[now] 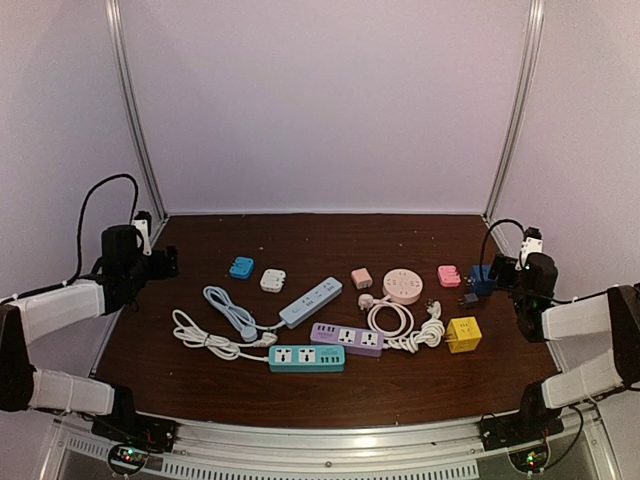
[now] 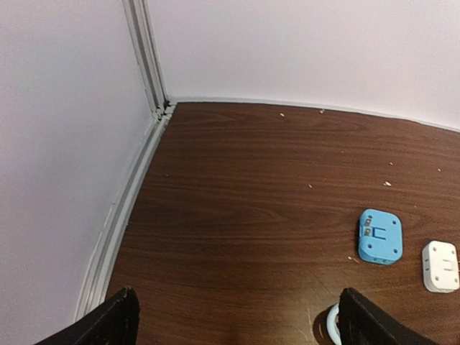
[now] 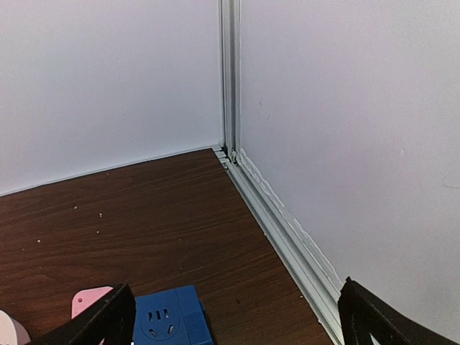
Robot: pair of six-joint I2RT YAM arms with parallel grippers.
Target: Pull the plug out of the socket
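White plug [image 1: 367, 300] lies mid-table, at the left near edge of the round socket [image 1: 403, 285]. From the top view I cannot tell whether it is seated or only beside it. A white cord [image 1: 392, 320] loops from there toward a coil beside the yellow cube [image 1: 463, 334]. Purple strip [image 1: 347, 339] and teal strip [image 1: 306, 357] lie nearer the arm bases, and the blue strip [image 1: 311, 301] is to the left.

I see the left gripper [image 2: 241, 323] over the far left of the table, jaws spread wide with only wood between them. Blue adapter [image 2: 380, 236] and white adapter [image 2: 440, 266] lie to its right.

Right gripper [image 3: 237, 320] is at the far right, jaws likewise wide apart and gripping nothing. Blue cube socket [image 3: 171, 316] shows just inside its left finger, with a pink adapter [image 3: 93, 300] beside that.
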